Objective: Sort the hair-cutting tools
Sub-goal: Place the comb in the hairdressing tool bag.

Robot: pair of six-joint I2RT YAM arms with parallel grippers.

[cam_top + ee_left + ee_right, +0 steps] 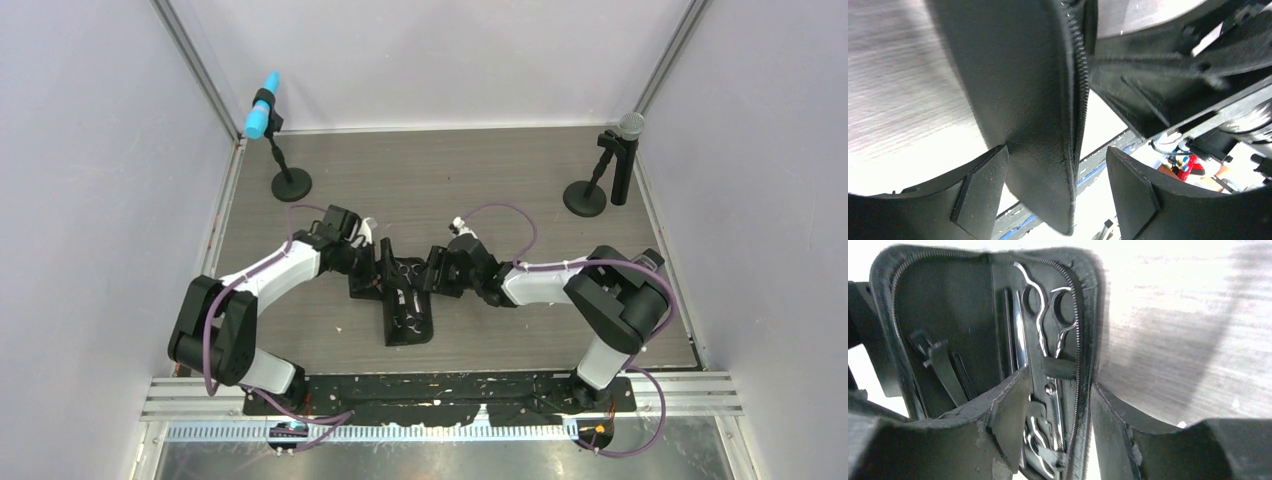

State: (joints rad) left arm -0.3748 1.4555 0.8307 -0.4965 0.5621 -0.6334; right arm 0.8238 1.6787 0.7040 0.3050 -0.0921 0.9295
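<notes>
Mid-table, a black zip case (415, 332) lying open. Left gripper (377, 265) at the case's raised left flap, parted around it, with one finger (980, 192) touching and the other apart. Right gripper (437, 272) astride the case's right zip edge, partly closed. Strapped inside the case by that edge: two silver scissors (1049, 389). Deeper in the case's left half, probably a black clip (945, 370).

The zip case (420, 332) is plain black inside and out, and the scissors (1049, 388) in it are shiny silver. The table (450, 170) is grey-brown with fine wood-grain streaks. One microphone (262, 108) has a bright blue head, the other microphone (629, 124) a silver mesh head, and the cables (500, 212) are purple.
</notes>
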